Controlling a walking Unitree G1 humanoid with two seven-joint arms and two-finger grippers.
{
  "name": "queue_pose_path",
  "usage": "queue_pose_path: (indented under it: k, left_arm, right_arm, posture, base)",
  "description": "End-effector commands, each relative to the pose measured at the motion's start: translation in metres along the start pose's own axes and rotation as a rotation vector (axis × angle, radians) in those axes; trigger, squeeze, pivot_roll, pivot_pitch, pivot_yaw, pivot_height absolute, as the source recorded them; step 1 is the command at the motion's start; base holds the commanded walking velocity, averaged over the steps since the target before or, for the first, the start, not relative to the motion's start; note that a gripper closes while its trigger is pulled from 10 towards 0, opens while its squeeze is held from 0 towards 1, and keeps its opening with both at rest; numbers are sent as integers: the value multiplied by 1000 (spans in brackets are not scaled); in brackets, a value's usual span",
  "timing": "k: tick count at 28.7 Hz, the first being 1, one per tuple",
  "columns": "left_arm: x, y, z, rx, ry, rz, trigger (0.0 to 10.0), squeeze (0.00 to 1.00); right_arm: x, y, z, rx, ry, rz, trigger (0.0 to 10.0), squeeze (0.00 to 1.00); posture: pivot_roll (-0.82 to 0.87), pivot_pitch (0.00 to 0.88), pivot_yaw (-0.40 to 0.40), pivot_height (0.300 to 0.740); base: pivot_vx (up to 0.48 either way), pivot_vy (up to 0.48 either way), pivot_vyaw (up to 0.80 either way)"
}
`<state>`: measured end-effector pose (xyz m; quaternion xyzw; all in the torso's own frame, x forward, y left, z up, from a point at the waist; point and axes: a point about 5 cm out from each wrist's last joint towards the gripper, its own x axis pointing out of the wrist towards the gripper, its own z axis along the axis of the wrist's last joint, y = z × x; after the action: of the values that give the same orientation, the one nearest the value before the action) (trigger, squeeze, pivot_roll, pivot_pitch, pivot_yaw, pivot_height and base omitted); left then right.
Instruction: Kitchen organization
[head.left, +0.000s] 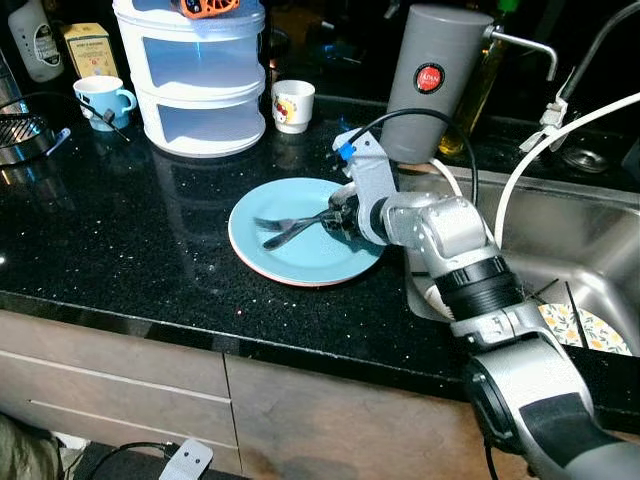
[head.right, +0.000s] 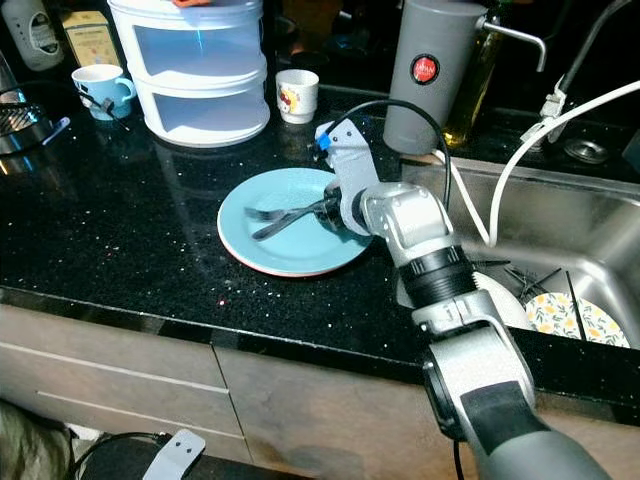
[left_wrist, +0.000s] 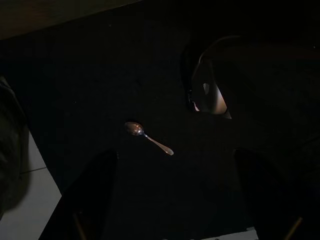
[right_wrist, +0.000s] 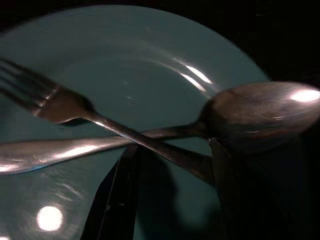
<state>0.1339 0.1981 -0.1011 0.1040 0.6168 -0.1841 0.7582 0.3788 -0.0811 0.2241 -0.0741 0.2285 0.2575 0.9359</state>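
Note:
A light blue plate (head.left: 300, 262) lies on the black counter with a fork (head.left: 268, 222) crossed over a spoon (head.left: 283, 240). My right gripper (head.left: 338, 217) reaches in low over the plate's right rim. In the right wrist view its two fingers (right_wrist: 125, 190) stand apart, open. The fork's (right_wrist: 65, 105) handle runs between them toward the right finger, and the spoon's bowl (right_wrist: 260, 112) lies just above that finger. My left gripper (left_wrist: 175, 200) hangs open in the dark above a small spoon (left_wrist: 148, 138) lying on a dark surface.
Behind the plate stand a white stacked container (head.left: 195, 75), a white cup (head.left: 293, 105), a blue mug (head.left: 103, 98) and a grey canister (head.left: 432, 80). To the right is the steel sink (head.left: 560, 230), holding a patterned plate (head.left: 592, 330). A white hose (head.left: 530, 160) arcs over it.

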Motion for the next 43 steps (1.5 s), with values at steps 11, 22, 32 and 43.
queue_pose_path:
  k: [11, 22, 32, 43]
  left_arm:
    - [5, -16, -3, 8, 17, -61, 10000, 0]
    - [5, -16, -3, 14, 15, -60, 10000, 0]
    - [5, -16, -3, 15, 15, -59, 10000, 0]
    - [5, -17, -2, 17, 14, -58, 10000, 0]
  right_arm:
    - [8, 13, -15, -25, 105, 69, 10000, 0]
    - [1, -4, -20, -216, 182, 79, 0, 0]
    - [-5, -11, -18, -247, 195, 111, 0, 0]
    - [-23, -16, 38, -177, -116, 151, 0, 0]
  posture:
    - [-7, 0, -104, 740]
    - [-15, 0, -107, 740]
    - [-18, 0, -108, 740]
    - [-18, 0, -106, 740]
  base:
    - [0, 0, 0]
    - [0, 0, 0]
    - [0, 0, 0]
    - [0, 0, 0]
